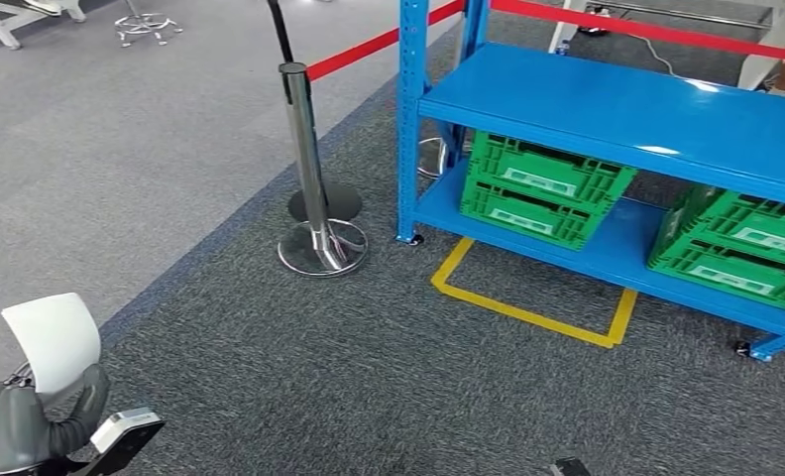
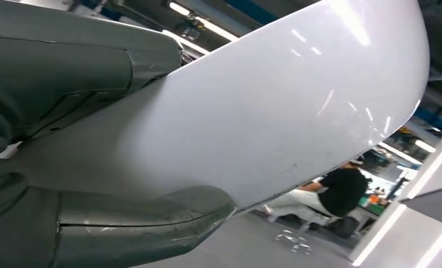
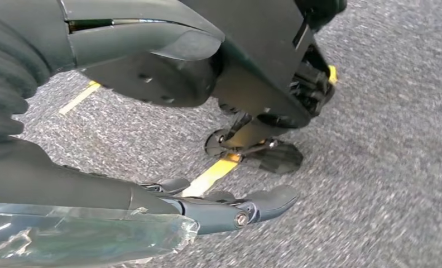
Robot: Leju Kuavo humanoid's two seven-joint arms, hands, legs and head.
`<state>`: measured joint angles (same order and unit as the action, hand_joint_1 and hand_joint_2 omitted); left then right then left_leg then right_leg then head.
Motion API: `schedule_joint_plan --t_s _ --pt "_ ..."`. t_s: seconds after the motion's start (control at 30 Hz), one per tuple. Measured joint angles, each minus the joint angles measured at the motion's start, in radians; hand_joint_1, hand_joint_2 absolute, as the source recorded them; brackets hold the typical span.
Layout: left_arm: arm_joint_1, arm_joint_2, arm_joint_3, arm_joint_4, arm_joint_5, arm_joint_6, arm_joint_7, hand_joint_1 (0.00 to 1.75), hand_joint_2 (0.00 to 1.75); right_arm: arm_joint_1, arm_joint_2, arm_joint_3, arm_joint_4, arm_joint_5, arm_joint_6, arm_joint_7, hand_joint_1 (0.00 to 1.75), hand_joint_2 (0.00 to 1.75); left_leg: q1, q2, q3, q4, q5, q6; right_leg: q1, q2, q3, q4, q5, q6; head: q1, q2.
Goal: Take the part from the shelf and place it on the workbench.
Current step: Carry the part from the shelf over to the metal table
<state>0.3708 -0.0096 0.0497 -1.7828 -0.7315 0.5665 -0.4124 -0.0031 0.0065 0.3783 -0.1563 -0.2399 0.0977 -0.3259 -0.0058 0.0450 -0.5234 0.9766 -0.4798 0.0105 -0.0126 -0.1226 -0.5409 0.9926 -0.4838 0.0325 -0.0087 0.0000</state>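
1. Four green slatted plastic crates (image 1: 545, 188) (image 1: 740, 246) sit on the bottom level of the blue metal shelf (image 1: 607, 109); you can take that shelf as your landmark.
2. Your left hand (image 1: 34, 421) is well to the left of the shelf and nearer the camera, low over the grey carpet. It holds the curved, glossy white plastic part (image 1: 54, 337) upright.
3. In the left wrist view you see the thumb (image 2: 135, 226) and the fingers (image 2: 79, 61) pressed against opposite faces of the part (image 2: 274, 111).
4. Your right hand (image 3: 168, 167) hangs over the carpet, its thumb and dark fingers (image 3: 263, 204) apart with nothing between them.
5. A chrome stanchion post (image 1: 311, 174) with a red belt (image 1: 369, 45) stands just left of the shelf.
6. A yellow tape outline (image 1: 527, 307) lies on the floor in front of the shelf.
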Motion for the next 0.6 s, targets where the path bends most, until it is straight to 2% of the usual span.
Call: schedule_joint_plan --t_s 0.03,0.07,0.1,0.13,0.17,0.2,0.23,0.27,0.3,0.37,0.4,0.43,0.47,0.5,0.53,0.6 --pt "0.001 0.000 0.001 -0.001 0.000 0.001 0.001 1.75 1.75 -0.001 0.000 0.000 0.000 0.000 0.000 0.000 0.00 1.75 0.001 -0.011 -0.002 -0.003 0.006 0.008 -0.002 0.021 -0.007 0.016 -0.015 0.005 0.002 0.000" --pt "0.000 -0.001 0.001 -0.002 -0.001 0.002 0.001 1.75 1.75 -0.001 0.000 0.000 0.000 0.000 0.000 0.000 0.00 1.75 0.003 -0.021 -0.003 -0.007 0.012 0.016 -0.003 0.051 -0.024 0.054 -0.041 0.008 0.004 0.000" --pt "0.000 -0.001 0.002 -0.003 -0.002 0.004 0.001 1.75 1.75 0.000 0.000 0.000 0.000 0.000 0.000 0.000 0.00 1.75 0.004 -0.032 -0.006 -0.007 0.017 0.021 -0.004 0.085 -0.051 0.114 -0.077 0.010 0.006 0.000" --pt "-0.001 -0.001 0.002 -0.003 -0.003 0.005 0.002 1.75 1.75 0.001 0.000 0.000 0.000 0.000 0.000 0.000 0.00 1.75 0.003 -0.043 -0.010 -0.007 0.020 0.026 -0.004 0.107 -0.083 0.187 -0.113 0.009 0.008 0.000" --pt "0.000 -0.001 0.003 -0.003 -0.004 0.006 0.003 1.75 1.75 0.003 0.000 0.001 0.000 0.000 0.000 0.000 0.00 1.75 0.001 -0.055 -0.013 -0.006 0.022 0.028 -0.004 0.117 -0.112 0.254 -0.138 0.008 0.008 0.000" --pt "0.001 -0.002 0.003 -0.003 -0.005 0.007 0.004 1.75 1.75 0.005 0.000 0.001 0.000 0.001 0.000 0.001 0.00 1.75 -0.001 -0.069 -0.015 -0.006 0.024 0.029 -0.003 0.121 -0.130 0.292 -0.146 0.007 0.008 0.000" --pt "0.002 -0.002 0.004 -0.003 -0.005 0.008 0.004 1.75 1.75 0.006 0.000 0.001 0.000 0.001 -0.001 0.001 0.00 1.75 -0.002 -0.083 -0.016 -0.005 0.025 0.028 -0.003 0.123 -0.129 0.291 -0.133 0.005 0.008 0.000" --pt "0.003 -0.003 0.004 -0.003 -0.006 0.008 0.005 1.75 1.75 0.007 0.000 0.001 0.000 0.001 -0.001 0.001 0.00 1.75 -0.003 -0.098 -0.016 -0.004 0.026 0.027 -0.002 0.127 -0.107 0.247 -0.102 0.002 0.008 0.000" --pt "0.003 -0.003 0.005 -0.003 -0.007 0.008 0.005 1.75 1.75 0.006 0.000 0.001 0.000 0.002 -0.002 0.001 0.00 1.75 -0.004 -0.111 -0.016 -0.003 0.026 0.026 -0.002 0.139 -0.072 0.176 -0.063 -0.002 0.008 0.000" --pt "0.002 -0.004 0.006 -0.003 -0.007 0.009 0.005 1.75 1.75 0.005 0.000 0.001 0.000 0.002 -0.002 0.001 0.00 1.75 -0.005 -0.135 -0.021 0.004 0.026 0.019 -0.005 0.188 -0.007 0.045 -0.018 -0.008 0.007 0.000" --pt "0.002 -0.004 0.008 -0.003 -0.007 0.011 0.007 1.75 1.75 0.004 0.000 0.001 0.001 0.002 -0.002 0.001 0.00 1.75 -0.004 -0.146 -0.027 0.007 0.027 0.014 -0.006 0.205 0.009 0.012 -0.014 -0.010 0.007 0.000" --pt "0.002 -0.006 0.011 -0.004 -0.006 0.013 0.011 1.75 1.75 0.004 0.000 0.001 0.001 0.002 -0.002 0.001 0.00 1.75 -0.002 -0.157 -0.033 0.009 0.029 0.007 -0.006 0.211 0.015 0.002 -0.017 -0.011 0.007 0.000" --pt "0.004 -0.009 0.016 -0.004 -0.002 0.016 0.016 1.75 1.75 0.004 0.001 0.001 0.001 0.002 -0.003 0.002 0.00 1.75 0.000 -0.169 -0.038 0.010 0.032 0.000 -0.006 0.200 0.017 -0.001 -0.016 -0.013 0.007 0.000" --pt "0.006 -0.013 0.021 -0.006 0.003 0.019 0.020 1.75 1.75 0.004 0.002 0.001 0.001 0.002 -0.004 0.002 0.00 1.75 0.001 -0.169 -0.042 0.013 0.031 -0.006 -0.007 0.188 0.018 -0.003 -0.013 -0.017 0.007 0.000" --pt "0.007 -0.017 0.027 -0.007 0.010 0.021 0.023 1.75 1.75 0.004 0.003 0.001 0.001 0.003 -0.005 0.002 0.00 1.75 0.001 -0.153 -0.049 0.024 0.023 -0.012 -0.008 0.174 0.019 -0.007 -0.011 -0.022 0.005 0.000" --pt "0.006 -0.024 0.040 -0.010 0.020 0.023 0.024 1.75 1.75 0.005 0.006 0.000 0.001 0.001 -0.008 0.002 0.00 1.75 0.002 -0.094 -0.087 0.105 -0.030 -0.024 -0.009 0.144 0.021 -0.013 -0.008 -0.031 -0.001 0.000"
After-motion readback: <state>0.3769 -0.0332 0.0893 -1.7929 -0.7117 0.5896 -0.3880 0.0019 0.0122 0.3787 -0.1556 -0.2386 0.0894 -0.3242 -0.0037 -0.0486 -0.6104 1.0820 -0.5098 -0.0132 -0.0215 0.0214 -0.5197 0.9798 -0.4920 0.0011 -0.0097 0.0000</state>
